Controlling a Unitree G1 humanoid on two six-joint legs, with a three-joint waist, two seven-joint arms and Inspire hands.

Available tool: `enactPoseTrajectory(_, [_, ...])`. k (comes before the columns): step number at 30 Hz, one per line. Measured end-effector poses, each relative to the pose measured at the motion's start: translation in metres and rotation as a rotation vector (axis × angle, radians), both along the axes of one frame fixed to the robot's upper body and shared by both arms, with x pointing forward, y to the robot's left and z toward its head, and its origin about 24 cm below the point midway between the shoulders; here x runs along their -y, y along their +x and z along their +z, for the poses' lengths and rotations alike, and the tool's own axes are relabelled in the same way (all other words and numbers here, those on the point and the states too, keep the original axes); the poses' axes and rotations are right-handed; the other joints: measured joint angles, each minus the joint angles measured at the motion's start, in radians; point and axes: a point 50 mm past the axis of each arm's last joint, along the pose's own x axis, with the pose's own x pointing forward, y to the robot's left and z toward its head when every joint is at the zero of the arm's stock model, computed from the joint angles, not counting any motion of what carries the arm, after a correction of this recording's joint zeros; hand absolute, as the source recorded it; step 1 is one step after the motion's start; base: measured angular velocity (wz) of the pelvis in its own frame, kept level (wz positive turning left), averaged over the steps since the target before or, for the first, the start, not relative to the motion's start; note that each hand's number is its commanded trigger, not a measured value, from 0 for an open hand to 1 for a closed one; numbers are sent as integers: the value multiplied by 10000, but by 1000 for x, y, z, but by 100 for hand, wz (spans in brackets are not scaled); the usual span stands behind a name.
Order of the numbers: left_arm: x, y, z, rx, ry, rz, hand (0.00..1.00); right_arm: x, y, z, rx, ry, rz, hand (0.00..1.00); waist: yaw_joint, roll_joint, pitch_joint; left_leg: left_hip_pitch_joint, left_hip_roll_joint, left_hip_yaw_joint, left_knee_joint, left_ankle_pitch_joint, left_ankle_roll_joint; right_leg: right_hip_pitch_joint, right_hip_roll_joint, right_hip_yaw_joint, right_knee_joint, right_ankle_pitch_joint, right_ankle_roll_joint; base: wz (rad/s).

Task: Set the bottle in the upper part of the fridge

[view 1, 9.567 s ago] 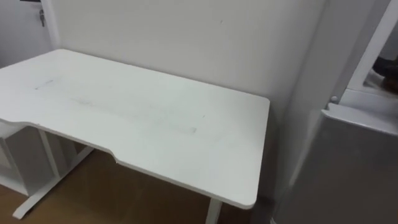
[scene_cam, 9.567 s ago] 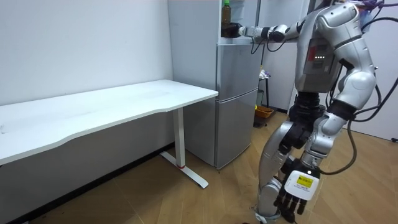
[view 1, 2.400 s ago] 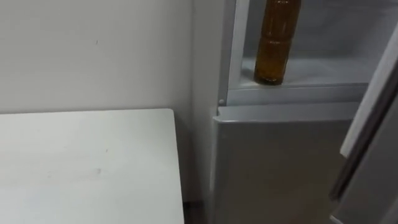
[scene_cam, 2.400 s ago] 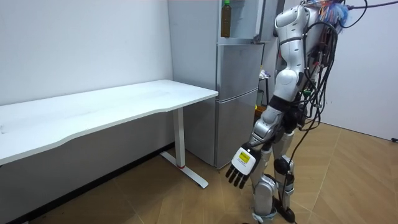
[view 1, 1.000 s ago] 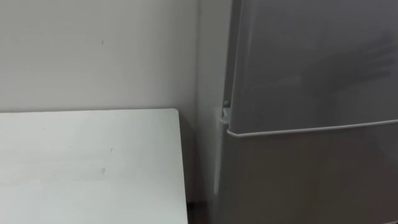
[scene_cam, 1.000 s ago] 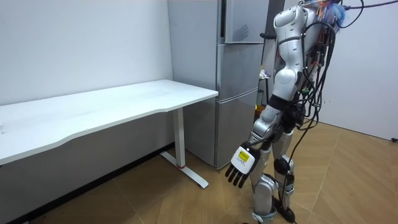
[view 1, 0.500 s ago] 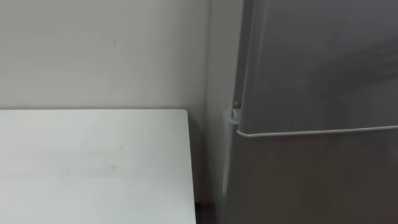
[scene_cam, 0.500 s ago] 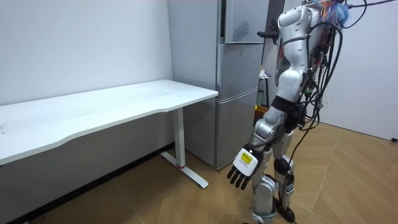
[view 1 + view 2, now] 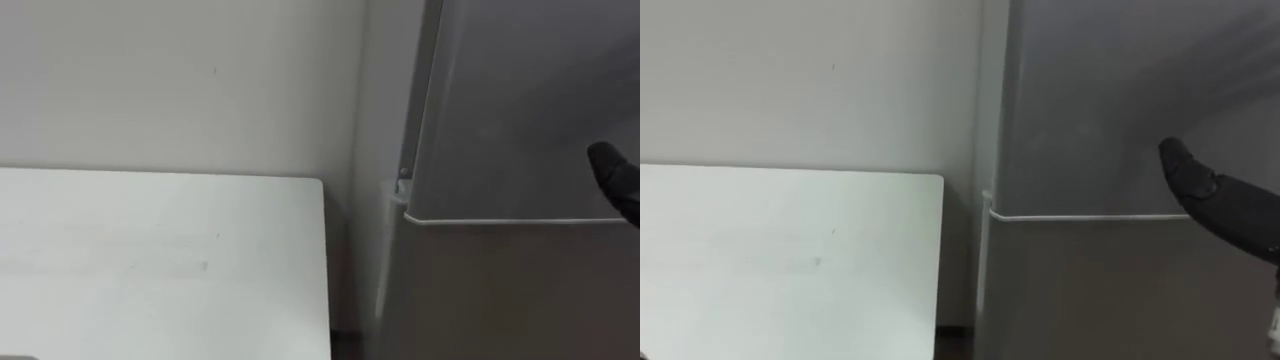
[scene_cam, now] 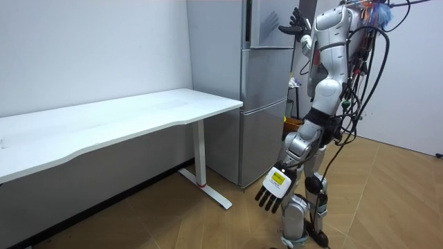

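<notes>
Right hand (image 9: 1200,190) is up at the upper fridge door (image 9: 520,100), fingers spread straight, holding nothing. It's just beside the panel; can't tell if it touches. Door sits flush above the lower door (image 9: 500,290), so I judge the bottle is shut inside; neither hand has it. To finish clean: flat palm push near the free edge to seat the seal, then back straight off, no fingers hooking the edge. Left hand (image 10: 272,187) hangs low, loose, empty. Desk (image 9: 150,260) is just beside the fridge.
</notes>
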Motion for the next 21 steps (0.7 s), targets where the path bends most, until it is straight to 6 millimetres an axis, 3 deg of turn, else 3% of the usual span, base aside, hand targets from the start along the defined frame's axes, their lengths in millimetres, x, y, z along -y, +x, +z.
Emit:
enactPoseTrajectory(7, [-1,8,0,103,32,-134,0,-8,18,4,60,-74,249,0,44,-77,103,123,-4,-19,-1,0,0,151,-2,-32,-39,-2,3,1])
enactPoseTrajectory(21, [-6,14,1,-269,81,-828,0,-2,43,-7,-949,-526,60,0,70,-61,31,106,14,-43,33,0,0,133,-4,-51,-7,19,-13,1])
